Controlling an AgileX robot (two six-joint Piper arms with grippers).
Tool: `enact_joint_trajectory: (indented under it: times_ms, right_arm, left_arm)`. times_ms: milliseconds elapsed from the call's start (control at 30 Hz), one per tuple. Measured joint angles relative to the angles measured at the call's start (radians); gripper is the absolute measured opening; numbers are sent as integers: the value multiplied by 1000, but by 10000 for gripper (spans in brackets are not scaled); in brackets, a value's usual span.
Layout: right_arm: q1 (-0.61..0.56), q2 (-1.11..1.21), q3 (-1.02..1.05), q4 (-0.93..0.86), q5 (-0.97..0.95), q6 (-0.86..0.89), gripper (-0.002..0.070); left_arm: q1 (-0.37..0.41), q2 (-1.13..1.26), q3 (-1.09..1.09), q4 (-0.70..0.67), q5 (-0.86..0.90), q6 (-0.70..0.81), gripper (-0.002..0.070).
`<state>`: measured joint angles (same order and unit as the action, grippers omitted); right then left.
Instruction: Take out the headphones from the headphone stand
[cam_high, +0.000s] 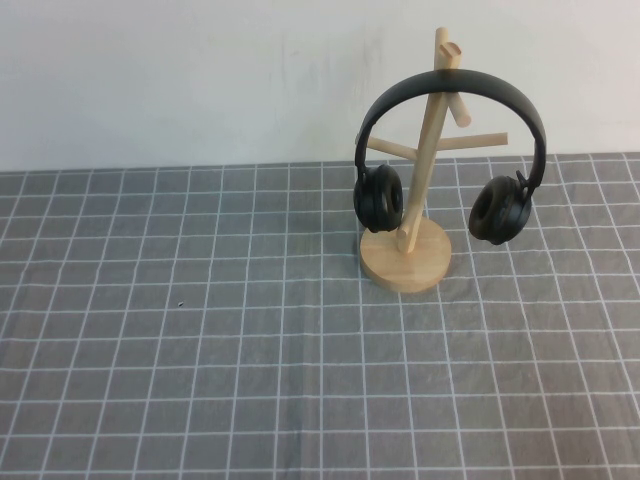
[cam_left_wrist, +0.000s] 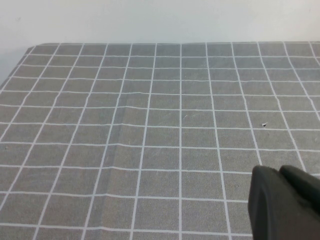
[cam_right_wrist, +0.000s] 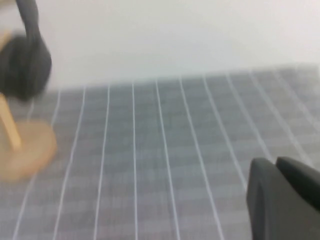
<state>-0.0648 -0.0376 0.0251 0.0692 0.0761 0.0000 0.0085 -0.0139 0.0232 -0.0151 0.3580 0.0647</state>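
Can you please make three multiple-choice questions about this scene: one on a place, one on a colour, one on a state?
1. Where do the headphones rest?
A. flat on the cloth
B. hung over the headphone stand
C. in a tool

2. What colour is the table cloth?
A. grey with white grid lines
B. plain red
C. green with dots

3. What is the state of the task?
A. headphones already off the stand
B. headphones lifted halfway
C. headphones on the stand, not held

Answers: 1 B, the headband arches across the pole near its top. 2 A, the grid shows in every view. 3 C, neither arm shows in the high view; the left tool and right tool each show only at their own wrist view's edge, over bare cloth.
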Motion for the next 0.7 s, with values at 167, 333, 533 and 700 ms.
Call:
enact_joint_trajectory:
  times_ms: [167,333,533,700]
  right_arm:
    - [0,0,0,4,-356,0,-6]
    - [0,0,0,7,-510,0,-6]
    - [0,0,0,118,-666,98,-6]
    - [0,7,-34,113,-959,158,-6]
  left_arm:
    - [0,0,0,0,0,0,-4]
    - [0,0,0,0,0,0,-4]
    - [0,0,0,0,0,0,-4]
    - [0,0,0,0,0,0,-4]
